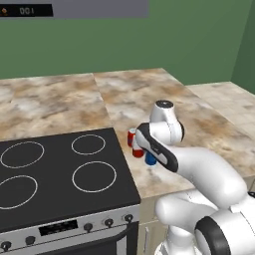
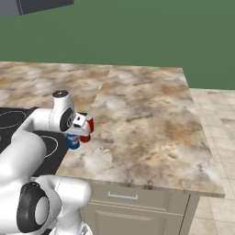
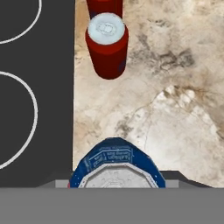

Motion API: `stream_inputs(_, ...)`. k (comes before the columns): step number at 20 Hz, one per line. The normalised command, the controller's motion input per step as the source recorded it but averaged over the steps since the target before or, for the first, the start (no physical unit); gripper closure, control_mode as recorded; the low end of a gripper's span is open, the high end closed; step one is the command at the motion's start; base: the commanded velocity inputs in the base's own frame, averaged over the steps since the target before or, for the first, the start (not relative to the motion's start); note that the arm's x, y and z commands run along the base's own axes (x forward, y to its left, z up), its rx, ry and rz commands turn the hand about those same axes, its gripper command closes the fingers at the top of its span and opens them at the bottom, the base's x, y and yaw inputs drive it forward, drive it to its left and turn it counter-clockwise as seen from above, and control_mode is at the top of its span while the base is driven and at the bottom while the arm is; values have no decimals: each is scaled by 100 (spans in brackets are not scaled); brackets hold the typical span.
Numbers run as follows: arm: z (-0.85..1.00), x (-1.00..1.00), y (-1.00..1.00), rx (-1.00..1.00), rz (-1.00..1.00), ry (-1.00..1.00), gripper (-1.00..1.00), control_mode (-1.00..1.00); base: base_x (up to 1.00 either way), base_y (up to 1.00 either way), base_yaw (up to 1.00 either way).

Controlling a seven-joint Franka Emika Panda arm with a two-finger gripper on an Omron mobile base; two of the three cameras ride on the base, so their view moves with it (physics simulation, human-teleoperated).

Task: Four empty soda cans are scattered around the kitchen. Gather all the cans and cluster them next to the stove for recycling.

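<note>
Blue can, frame bottom: clamped in gripper, held over counter beside stove. Red cans, frame top: clustered there, apparently marking the drop spot.

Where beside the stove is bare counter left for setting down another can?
Crowded: two red cans stand close along the stove edge, with a blue can at the gripper just below them. Free: the marbled counter on the cans' far side from the stove, toward the green wall.

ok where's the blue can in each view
Left base view: blue can just right of the stove, partly behind the arm.
Right base view: blue can low left, under the hand.
Hand view: blue can bottom centre.
Shared landmark: the red can beside it.
</note>
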Motion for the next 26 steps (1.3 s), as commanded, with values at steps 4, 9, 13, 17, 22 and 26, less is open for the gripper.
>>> stream_inputs(4, -27, 23, 1, -1, -5, -3, 100, -100, 0, 0, 0)
stream_inputs(9, -19, 24, 4, 0, -2, 0, 100, -100, 0, 0, 0)
stream_inputs(13, -8, 28, 0, 0, 0, 0, 100, -100, 0, 0, 0)
stream_inputs(17, -8, 26, 0, 0, 0, -2, 100, -100, 0, 0, 0)
stream_inputs(22, -10, 10, 0, 0, 0, 0, 100, -100, 0, 0, 0)
stream_inputs(26, -14, 0, 0, 1, 0, 0, 100, -100, 0, 0, 0)
